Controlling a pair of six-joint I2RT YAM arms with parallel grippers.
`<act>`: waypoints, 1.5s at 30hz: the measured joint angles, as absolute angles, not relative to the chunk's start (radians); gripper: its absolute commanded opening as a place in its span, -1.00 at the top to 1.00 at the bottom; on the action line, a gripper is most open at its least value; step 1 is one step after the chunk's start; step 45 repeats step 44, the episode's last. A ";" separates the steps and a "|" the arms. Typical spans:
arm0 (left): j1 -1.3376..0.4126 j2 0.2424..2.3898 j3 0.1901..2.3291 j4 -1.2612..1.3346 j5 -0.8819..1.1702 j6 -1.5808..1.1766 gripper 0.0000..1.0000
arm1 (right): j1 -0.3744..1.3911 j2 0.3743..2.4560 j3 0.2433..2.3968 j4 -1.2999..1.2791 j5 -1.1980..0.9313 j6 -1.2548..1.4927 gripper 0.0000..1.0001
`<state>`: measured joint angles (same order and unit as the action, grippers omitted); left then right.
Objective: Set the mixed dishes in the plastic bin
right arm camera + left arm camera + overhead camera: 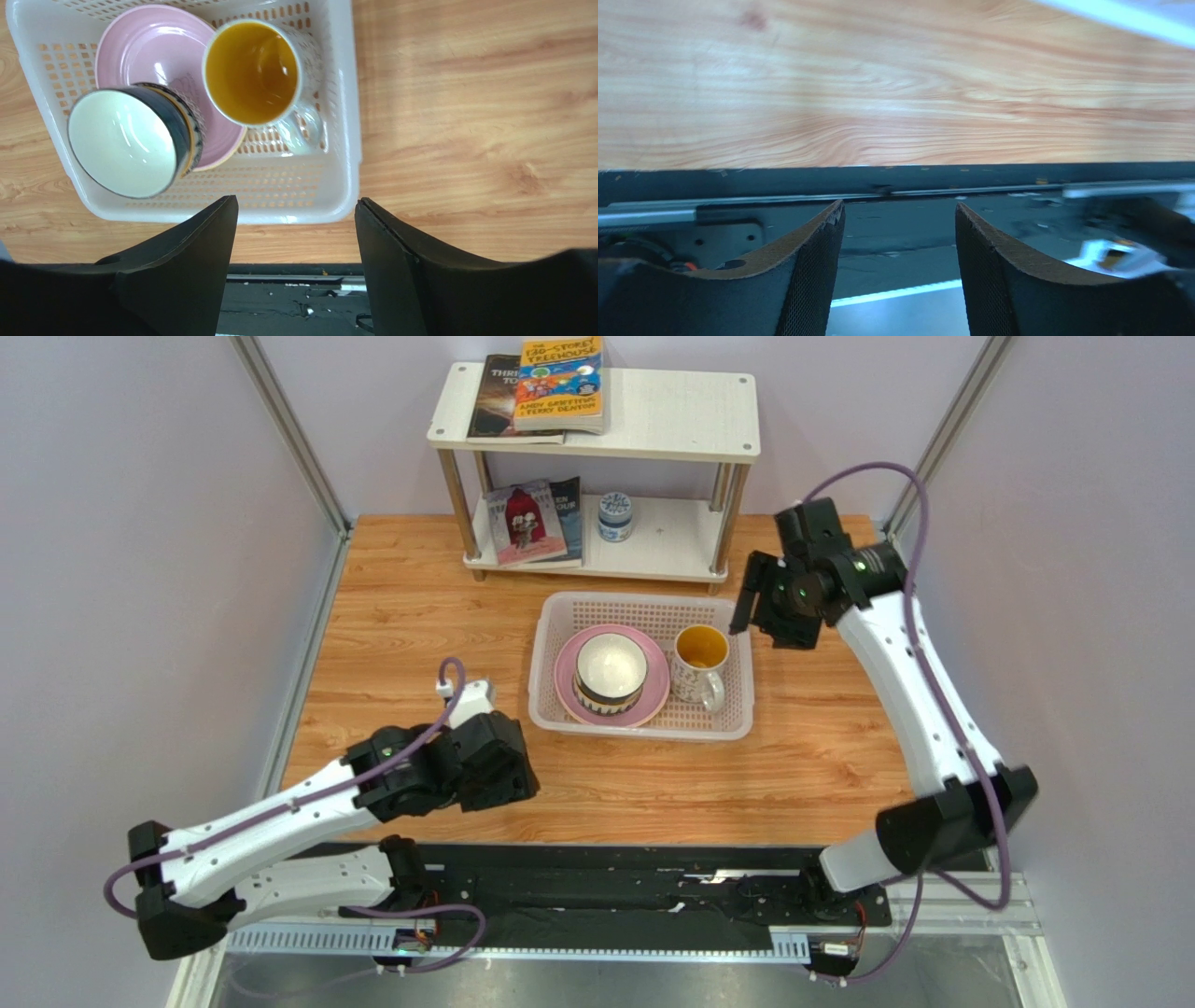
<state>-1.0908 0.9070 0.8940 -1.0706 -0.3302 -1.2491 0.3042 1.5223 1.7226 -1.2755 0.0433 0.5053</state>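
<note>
Inside white perforated plastic bin [640,725]: glossy round pink plate [565,681] under dark-patterned round bowl [610,669]; mug with yellow inside [700,653] alongside. Left gripper [899,210], right gripper [296,204]: jaws apart, empty.

The light-brown wooden table top [842,742] shows smooth, faintly sheeny grain; the white perforated plastic bin [281,208] looks smooth and semi-matt; inside it, the round pink ceramic plate [140,45] at 9 o'clock and the white mug with yellow inside [253,70] at 3 o'clock are glazed and glossy; the cream-lined, dark-patterned bowl [119,143] gleams likewise; the left gripper [899,266] has black finger pads [808,280] with fine, rough mesh texture.
</note>
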 measured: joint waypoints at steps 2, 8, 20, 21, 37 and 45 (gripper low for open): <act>-1.090 0.876 0.961 -1.074 -0.343 -1.230 -0.36 | 0.276 1.399 1.608 -1.229 0.038 0.499 -0.35; -1.023 0.875 1.257 -1.161 -0.378 -1.163 -0.36 | 0.126 1.103 1.286 -1.102 -0.015 0.534 -0.34; -0.765 0.952 1.444 -1.291 -0.261 -1.075 -0.34 | 0.095 1.010 1.176 -1.048 -0.049 0.590 -0.32; -0.733 0.967 1.421 -1.296 -0.226 -1.065 -0.34 | 0.094 1.010 1.174 -1.050 -0.051 0.592 -0.32; -0.437 0.744 0.961 -1.136 0.169 -1.021 -0.33 | 0.075 0.723 0.929 -0.957 -0.095 0.780 -0.28; -0.436 0.712 0.944 -1.111 0.198 -1.034 -0.31 | 0.074 0.733 0.929 -0.937 -0.088 0.808 -0.28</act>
